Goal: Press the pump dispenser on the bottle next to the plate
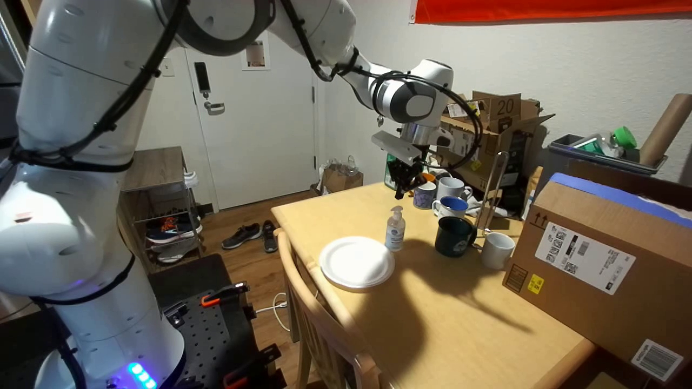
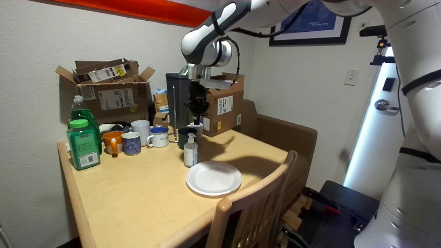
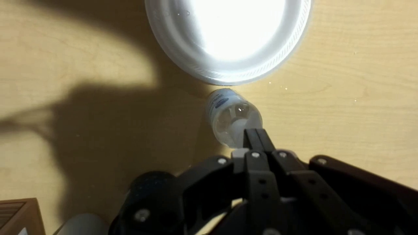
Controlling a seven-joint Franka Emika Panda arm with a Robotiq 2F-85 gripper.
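The small translucent bottle (image 1: 395,235) (image 2: 190,155) stands upright on the table in both exterior views, close beside the round white plate (image 1: 357,262) (image 2: 213,178). Its pale pump dispenser (image 1: 397,213) (image 2: 191,137) tops it with a short nozzle. My gripper (image 1: 399,195) (image 2: 196,122) points down just above the pump head, with a small gap in the exterior views. In the wrist view the fingertips (image 3: 255,130) are pressed together with nothing between them. They hide part of the pump; the bottle (image 3: 225,106) and the plate (image 3: 169,42) show beyond them.
A dark mug (image 1: 453,237) and a white mug (image 1: 497,250) stand near the bottle. Several more mugs (image 2: 132,143) and green bottles (image 2: 83,146) stand toward the wall. A large cardboard box (image 1: 589,270) sits at a table end. A chair (image 2: 255,206) stands by the plate.
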